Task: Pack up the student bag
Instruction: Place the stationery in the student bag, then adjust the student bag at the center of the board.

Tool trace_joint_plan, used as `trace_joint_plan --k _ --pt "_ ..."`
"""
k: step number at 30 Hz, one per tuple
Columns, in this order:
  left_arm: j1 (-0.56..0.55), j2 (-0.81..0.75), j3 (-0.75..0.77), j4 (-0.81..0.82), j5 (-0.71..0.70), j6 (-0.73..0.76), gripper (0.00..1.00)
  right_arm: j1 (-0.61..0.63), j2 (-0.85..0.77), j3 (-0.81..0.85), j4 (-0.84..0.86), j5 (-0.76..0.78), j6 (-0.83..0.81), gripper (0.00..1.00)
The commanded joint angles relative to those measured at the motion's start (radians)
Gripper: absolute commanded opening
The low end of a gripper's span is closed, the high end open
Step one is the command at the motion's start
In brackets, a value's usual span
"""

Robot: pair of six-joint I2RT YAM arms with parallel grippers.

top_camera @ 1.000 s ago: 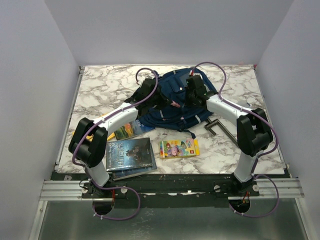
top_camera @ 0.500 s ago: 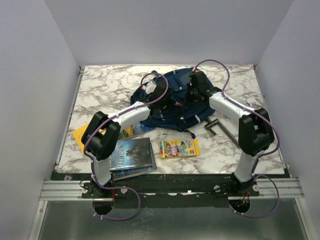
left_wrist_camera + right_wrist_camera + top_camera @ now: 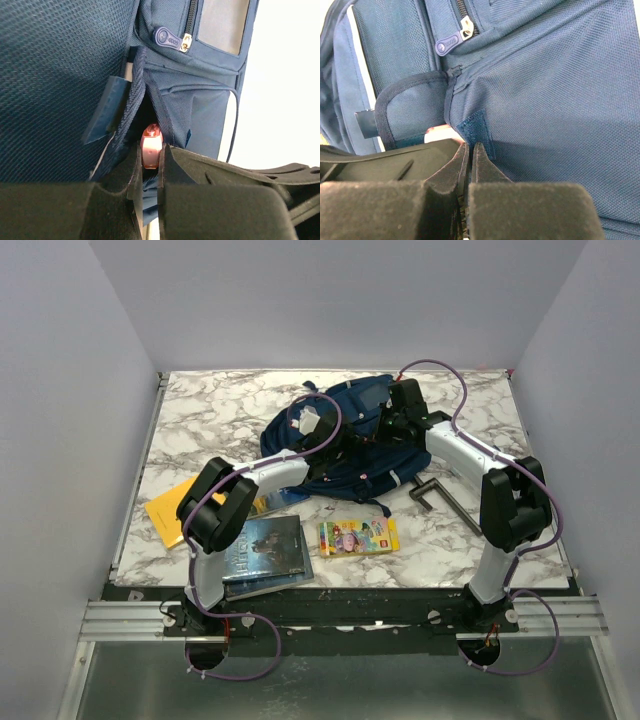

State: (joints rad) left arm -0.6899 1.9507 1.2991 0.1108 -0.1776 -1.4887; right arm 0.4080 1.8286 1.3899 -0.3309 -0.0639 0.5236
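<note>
Nothing can be read for certain. The zip pull [image 3: 167, 40] on the bag [image 3: 60, 75] bears small raised marks, too small to make out. Print on the dark book [image 3: 262, 545] and on the colourful box [image 3: 358, 536] at its 3 o'clock is blurred.

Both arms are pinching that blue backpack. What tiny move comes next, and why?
Probably the left end effector and right end effector pull apart to spread the backpack: both look clamped on its fabric, while books and crayon box lie outside.

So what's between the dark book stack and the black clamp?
A colourful flat box lies on the table between the book stack and the clamp; the top view shows it.
</note>
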Motion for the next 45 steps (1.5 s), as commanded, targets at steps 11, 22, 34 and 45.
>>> trace_joint_plan --k 11,22,34,45 --pt "0.003 -0.036 -0.069 0.118 0.141 0.18 0.65 0.014 -0.063 0.04 -0.043 -0.063 -0.042 0.01" --pt "0.032 -0.243 -0.115 0.059 0.244 0.473 0.9 0.013 -0.06 0.028 -0.056 -0.034 -0.086 0.01" --pt "0.206 -0.492 -0.26 -0.049 0.561 0.55 0.98 0.022 -0.092 0.026 -0.109 -0.069 -0.192 0.53" --pt "0.432 -0.835 -0.242 -0.403 0.621 0.869 0.98 0.333 -0.164 -0.014 -0.13 0.359 -0.229 0.75"
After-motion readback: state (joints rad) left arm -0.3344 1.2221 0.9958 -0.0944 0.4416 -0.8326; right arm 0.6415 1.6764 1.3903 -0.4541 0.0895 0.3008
